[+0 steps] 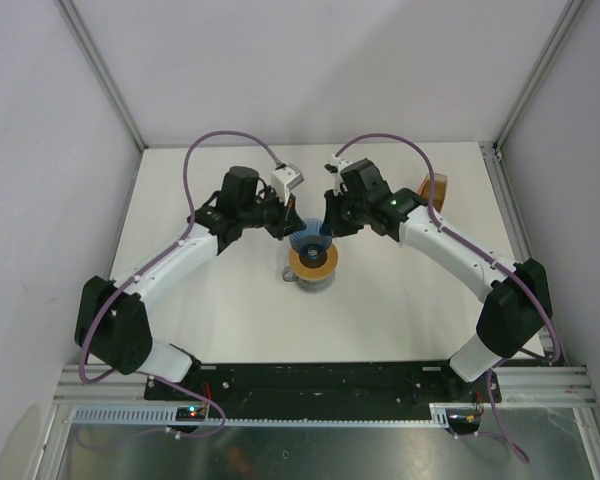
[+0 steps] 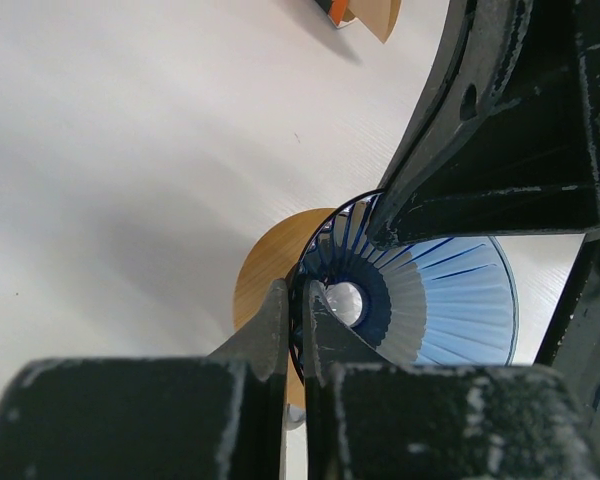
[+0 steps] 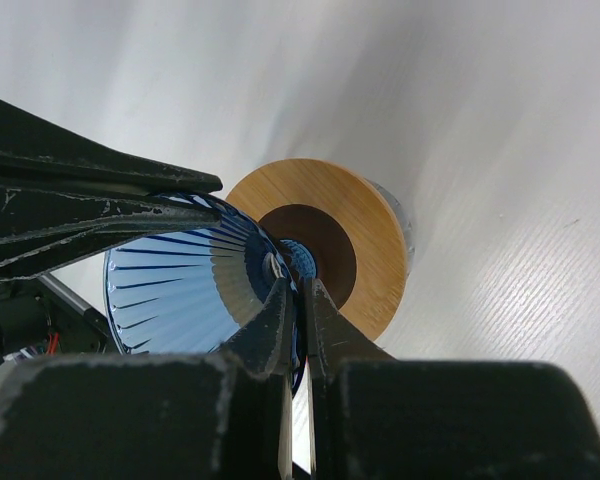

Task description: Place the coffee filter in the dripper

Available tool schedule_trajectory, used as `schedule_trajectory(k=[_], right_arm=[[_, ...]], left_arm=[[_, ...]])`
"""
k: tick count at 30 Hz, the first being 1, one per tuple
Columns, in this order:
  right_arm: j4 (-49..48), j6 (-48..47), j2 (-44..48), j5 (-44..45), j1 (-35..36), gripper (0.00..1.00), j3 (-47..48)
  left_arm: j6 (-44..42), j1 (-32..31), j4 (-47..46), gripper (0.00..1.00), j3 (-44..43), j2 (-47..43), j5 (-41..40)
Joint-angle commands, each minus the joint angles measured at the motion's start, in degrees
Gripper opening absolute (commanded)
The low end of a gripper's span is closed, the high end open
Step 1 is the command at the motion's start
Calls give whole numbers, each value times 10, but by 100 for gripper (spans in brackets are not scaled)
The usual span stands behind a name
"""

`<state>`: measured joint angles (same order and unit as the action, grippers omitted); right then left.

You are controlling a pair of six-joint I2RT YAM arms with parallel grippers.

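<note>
The dripper (image 1: 310, 240) is in the middle of the table (image 1: 230, 320), gripped from both sides. The left gripper (image 1: 290, 230) and right gripper (image 1: 328, 228) each have their fingers closed narrowly on its rim. From overhead the grippers hide only its edges, leaving most of the blue cone in view just behind the wooden ring (image 1: 313, 262).

The wrist views show more. The left one looks into the ribbed cone down to its small hole. The right one shows the cone's narrow end at the ring's dark centre. A glass jug (image 3: 405, 215) shows only as a sliver under the ring.

What looks like the coffee filter (image 2: 378, 14) is a tan paper edge cut off at the top of the left wrist view, well apart from the dripper. It lies beside an orange stack (image 2: 335, 8). From overhead the right arm half covers this spot, and the two cannot be told apart.
</note>
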<state>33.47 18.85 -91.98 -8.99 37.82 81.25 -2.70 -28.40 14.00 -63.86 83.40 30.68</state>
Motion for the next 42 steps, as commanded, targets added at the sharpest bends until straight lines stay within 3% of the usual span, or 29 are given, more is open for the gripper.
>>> schedule_trajectory(k=[1, 42], right_arm=[[44, -3, -44, 48, 4, 0, -53], [32, -15, -57, 54, -2, 0, -114]], left_arm=[[-53, -12, 136, 0, 49, 38, -2], [-66, -21, 137, 0, 94, 63, 48]])
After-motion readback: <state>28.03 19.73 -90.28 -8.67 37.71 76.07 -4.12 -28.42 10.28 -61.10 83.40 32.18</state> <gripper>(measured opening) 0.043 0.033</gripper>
